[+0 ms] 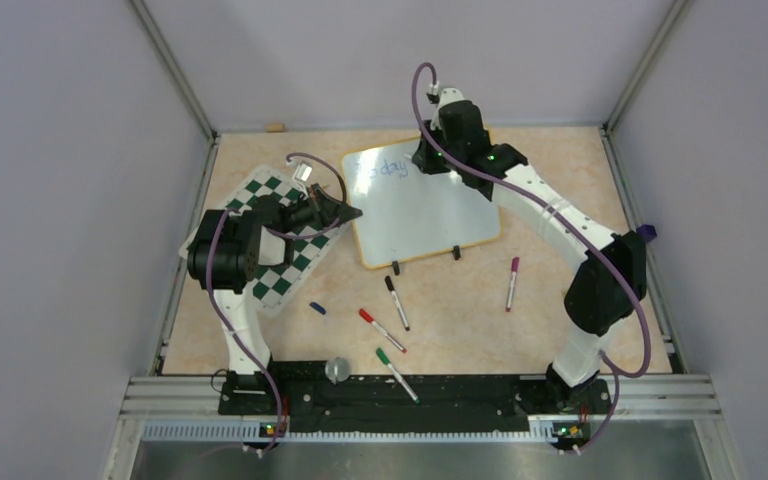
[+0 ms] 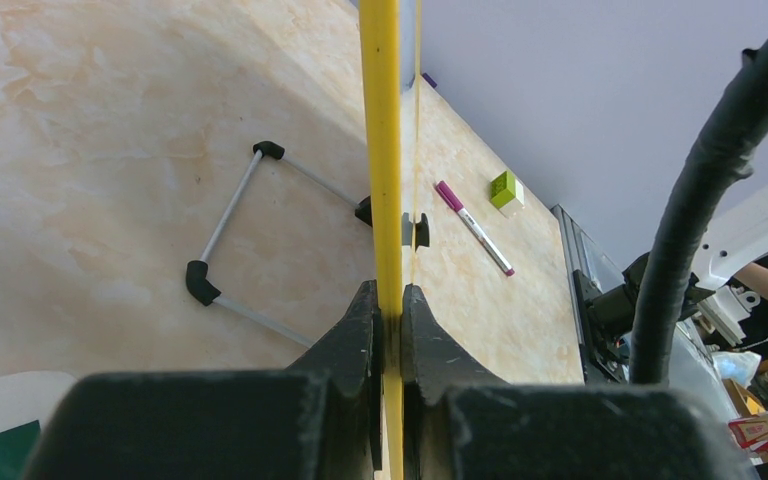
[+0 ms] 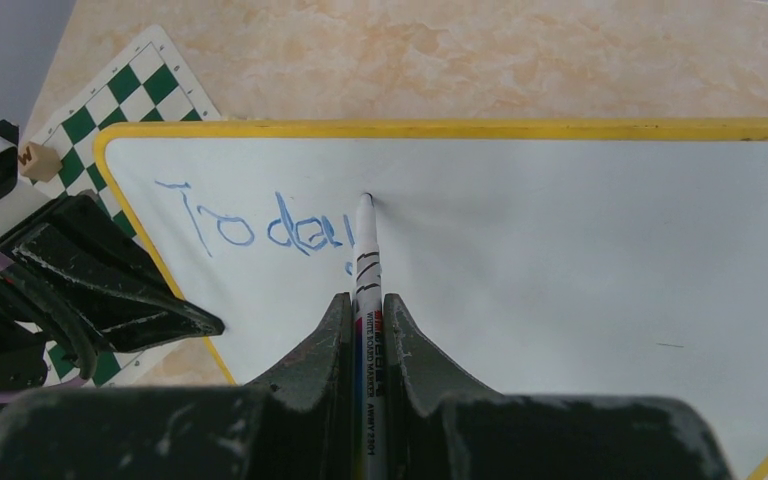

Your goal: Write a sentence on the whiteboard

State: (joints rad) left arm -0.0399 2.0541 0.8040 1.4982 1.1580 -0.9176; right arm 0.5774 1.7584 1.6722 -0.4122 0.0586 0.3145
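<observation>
The whiteboard (image 1: 430, 210) lies tilted in the middle of the table, white with a yellow rim (image 3: 440, 129). Blue lettering (image 3: 255, 225) reading "Today" stands in its far left corner; it also shows in the top view (image 1: 380, 168). My right gripper (image 3: 367, 300) is shut on a white whiteboard marker (image 3: 367, 260), whose tip touches the board just right of the "y". My left gripper (image 2: 388, 300) is shut on the board's yellow left edge (image 2: 381, 150), which I see edge-on. In the top view the left gripper (image 1: 350, 213) sits at the board's left side.
A green-and-white chess mat (image 1: 280, 240) lies left of the board. Loose markers lie in front: purple (image 1: 511, 283), black (image 1: 397, 302), red (image 1: 381, 329), green (image 1: 397, 372). A blue cap (image 1: 317, 308) and a silver knob (image 1: 337, 370) lie near the front. Walls enclose the table.
</observation>
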